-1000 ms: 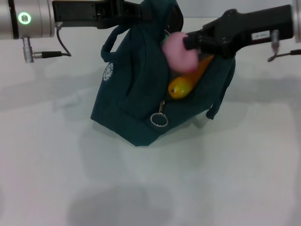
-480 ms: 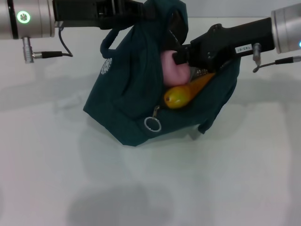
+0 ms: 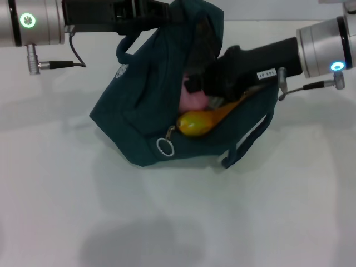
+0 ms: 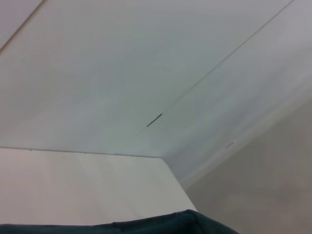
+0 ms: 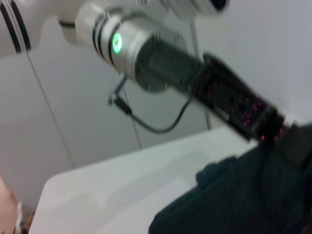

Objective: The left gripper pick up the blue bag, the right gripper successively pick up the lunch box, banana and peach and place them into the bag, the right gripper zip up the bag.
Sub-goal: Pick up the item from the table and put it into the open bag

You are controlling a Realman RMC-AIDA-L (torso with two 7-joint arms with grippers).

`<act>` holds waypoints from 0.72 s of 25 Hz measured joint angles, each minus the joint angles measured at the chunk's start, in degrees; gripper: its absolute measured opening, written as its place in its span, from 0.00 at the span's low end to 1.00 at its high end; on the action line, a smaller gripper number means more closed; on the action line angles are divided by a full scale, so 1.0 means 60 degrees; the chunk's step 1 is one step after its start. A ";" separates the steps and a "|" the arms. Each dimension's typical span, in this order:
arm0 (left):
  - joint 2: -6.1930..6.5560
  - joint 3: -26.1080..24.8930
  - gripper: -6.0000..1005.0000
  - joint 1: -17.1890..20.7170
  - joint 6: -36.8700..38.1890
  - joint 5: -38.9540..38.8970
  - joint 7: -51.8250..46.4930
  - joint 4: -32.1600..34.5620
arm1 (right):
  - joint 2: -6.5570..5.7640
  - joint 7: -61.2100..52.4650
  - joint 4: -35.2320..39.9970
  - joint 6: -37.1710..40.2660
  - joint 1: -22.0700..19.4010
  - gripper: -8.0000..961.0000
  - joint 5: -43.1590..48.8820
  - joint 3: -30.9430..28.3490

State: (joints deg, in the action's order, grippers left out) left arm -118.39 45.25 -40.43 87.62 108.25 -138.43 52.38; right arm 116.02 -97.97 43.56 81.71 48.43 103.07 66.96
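Nestling against right hand (image 3: 196, 84): peach (image 3: 192, 101)

Both arms: silver cylindrical wrist segments, green ring light on left arm (image 3: 29, 21), blue light on right arm (image 3: 337, 67), black end-effector housings, grey cable plugs, small white label on right housing.

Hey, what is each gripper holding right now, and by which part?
Left gripper holds the blue bag up by its top. Right gripper is inside the bag at the peach; its grip cannot be told.
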 joint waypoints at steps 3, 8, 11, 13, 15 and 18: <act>0.0000 0.0001 0.05 0.0002 0.0002 -0.0004 0.0000 0.0000 | -0.0008 0.0337 0.0000 -0.0412 -0.0160 0.09 -0.0408 0.0015; -0.0008 0.0002 0.05 0.0003 0.0015 -0.0004 0.0001 -0.0001 | -0.0091 0.0422 -0.0336 -0.1459 -0.0165 0.09 -0.0432 0.0514; -0.0010 0.0002 0.05 0.0000 0.0015 -0.0004 0.0001 -0.0001 | -0.0099 0.0307 -0.0568 -0.1435 -0.0046 0.09 -0.0380 0.0641; -0.0012 0.0002 0.05 -0.0001 0.0013 -0.0004 0.0001 -0.0001 | -0.0091 0.0139 -0.0601 -0.1289 -0.0018 0.10 -0.0360 0.0774; -0.0014 0.0002 0.05 -0.0005 0.0013 -0.0004 0.0001 -0.0001 | -0.0062 0.0076 -0.0597 -0.1059 -0.0035 0.10 -0.0382 0.0841; -0.0016 0.0001 0.05 -0.0017 0.0004 -0.0004 0.0001 -0.0001 | -0.0019 0.0092 -0.0517 -0.0819 -0.0079 0.10 -0.0441 0.0886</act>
State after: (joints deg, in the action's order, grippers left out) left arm -118.48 45.26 -40.53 87.65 108.22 -138.42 52.38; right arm 115.91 -97.42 40.46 76.79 47.96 100.43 72.28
